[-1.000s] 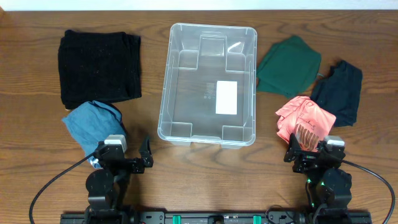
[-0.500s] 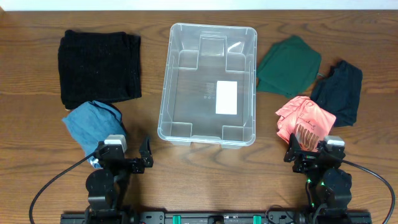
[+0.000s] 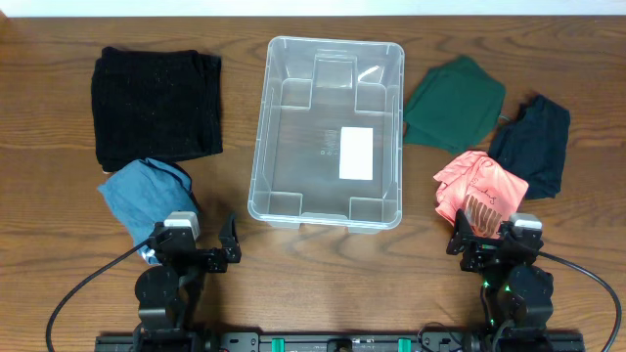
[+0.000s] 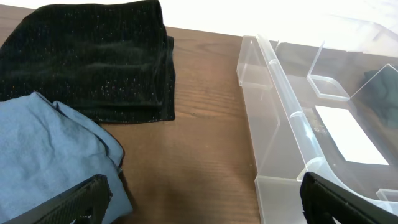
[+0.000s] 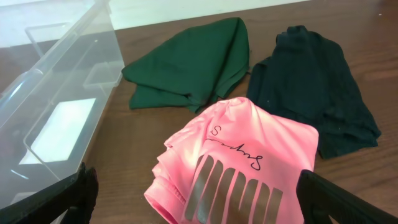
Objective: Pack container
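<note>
1. The clear, transparent rectangular plastic container stands upright at the middle of the brown wooden table. Its long sides run away from the arms. A white rectangular label sits on its base, right of centre.
2. Left of the container, well apart from it, lies a folded black knit cloth. A crumpled light blue cloth touches the near edge of the black one and is the item closest to the left arm.
3. On the right, a dark green cloth lies just beside the container's right wall. A dark navy garment lies further right. A pink garment with a dark striped print lies nearest the right arm, meeting the navy one along its edge.
4. The left gripper is released, jaws spread wide, low over bare wood. The blue cloth is at its left finger and the container's near left corner is ahead of its right finger.
5. The right gripper is also released, jaws wide. The pink garment lies just ahead between them, not clasped.
</note>
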You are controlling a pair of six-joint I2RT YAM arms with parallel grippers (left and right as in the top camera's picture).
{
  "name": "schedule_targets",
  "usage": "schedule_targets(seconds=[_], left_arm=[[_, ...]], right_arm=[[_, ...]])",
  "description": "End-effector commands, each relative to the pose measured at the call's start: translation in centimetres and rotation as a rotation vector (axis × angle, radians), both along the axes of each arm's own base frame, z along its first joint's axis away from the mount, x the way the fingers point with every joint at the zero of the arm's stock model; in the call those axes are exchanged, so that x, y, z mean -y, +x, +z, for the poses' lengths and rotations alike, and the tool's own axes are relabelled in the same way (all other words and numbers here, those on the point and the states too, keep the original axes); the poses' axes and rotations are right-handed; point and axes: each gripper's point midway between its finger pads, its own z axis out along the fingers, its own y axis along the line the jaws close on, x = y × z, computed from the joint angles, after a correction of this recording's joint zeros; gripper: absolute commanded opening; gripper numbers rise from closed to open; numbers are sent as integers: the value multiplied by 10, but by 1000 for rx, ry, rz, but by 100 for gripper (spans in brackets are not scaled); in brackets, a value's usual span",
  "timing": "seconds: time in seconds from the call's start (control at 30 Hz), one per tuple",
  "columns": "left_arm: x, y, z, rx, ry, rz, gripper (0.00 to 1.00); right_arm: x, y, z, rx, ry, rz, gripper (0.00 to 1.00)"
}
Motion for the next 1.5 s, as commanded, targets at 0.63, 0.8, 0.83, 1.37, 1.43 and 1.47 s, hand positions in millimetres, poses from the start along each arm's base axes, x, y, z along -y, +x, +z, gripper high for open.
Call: schedule_targets(seconds=[0.63, 0.8, 0.83, 1.37, 1.43, 1.47], left_arm=[[2, 0, -13, -39, -28, -1, 98], [0, 3, 28, 28, -238, 66, 98], [-1, 5, 43, 55, -290, 83, 98], [-35, 86, 199, -235, -169, 242, 98], [-42, 107, 215, -247, -170, 261, 98], [-44, 116, 221, -244, -166, 263, 98]], right_arm=[[2, 0, 0, 5, 11, -17, 99], [2, 0, 0, 5, 11, -17, 99], [2, 0, 0, 5, 11, -17, 99], [2, 0, 0, 5, 11, -17, 99], [2, 0, 0, 5, 11, -17, 99], [2, 0, 0, 5, 11, -17, 99]])
